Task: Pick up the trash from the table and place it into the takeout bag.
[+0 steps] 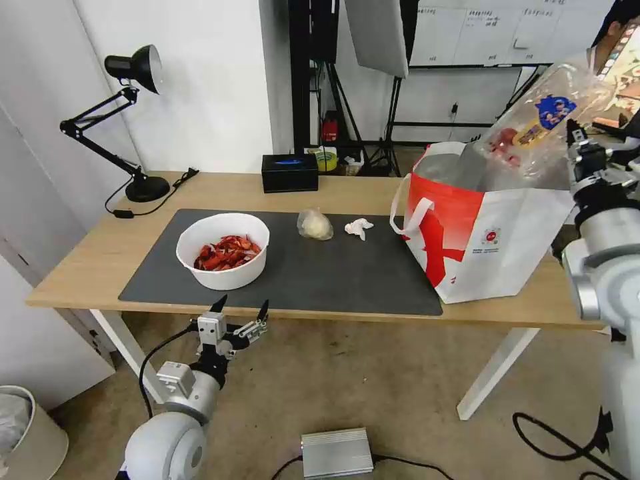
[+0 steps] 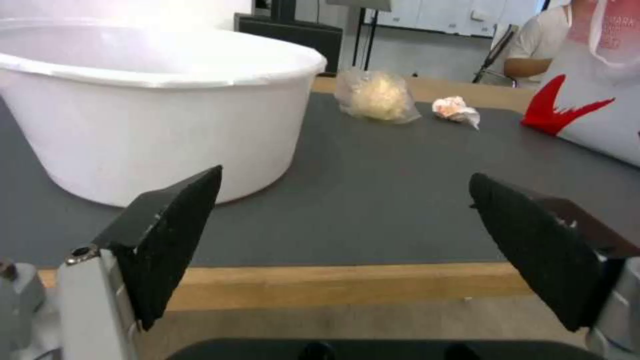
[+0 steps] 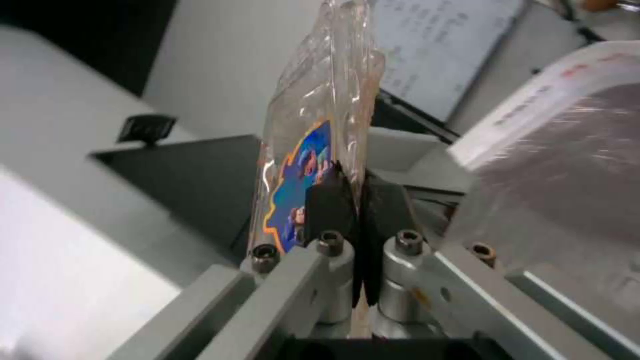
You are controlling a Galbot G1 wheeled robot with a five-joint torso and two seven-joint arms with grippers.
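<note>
From the head, the right pincer (image 1: 575,135) holds the clear clamshell box (image 1: 533,127) above the open takeout bag (image 1: 480,233) on the surface (image 1: 87,260). The bowl (image 1: 223,250), small bag (image 1: 315,225) and tissue (image 1: 359,227) lie on the mat (image 1: 320,273).

At the left wrist, the left pincer (image 2: 343,210) gapes wide and empty, just off the surface's near edge.

At the right wrist, the fingers (image 3: 330,200) pinch what seems the box's rim.

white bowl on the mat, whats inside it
The head view shows red crayfish shells piled in the white bowl, well below its rim. What lies under the pile is covered. From the left wrist view, the bowl's wall hides the contents.
</note>
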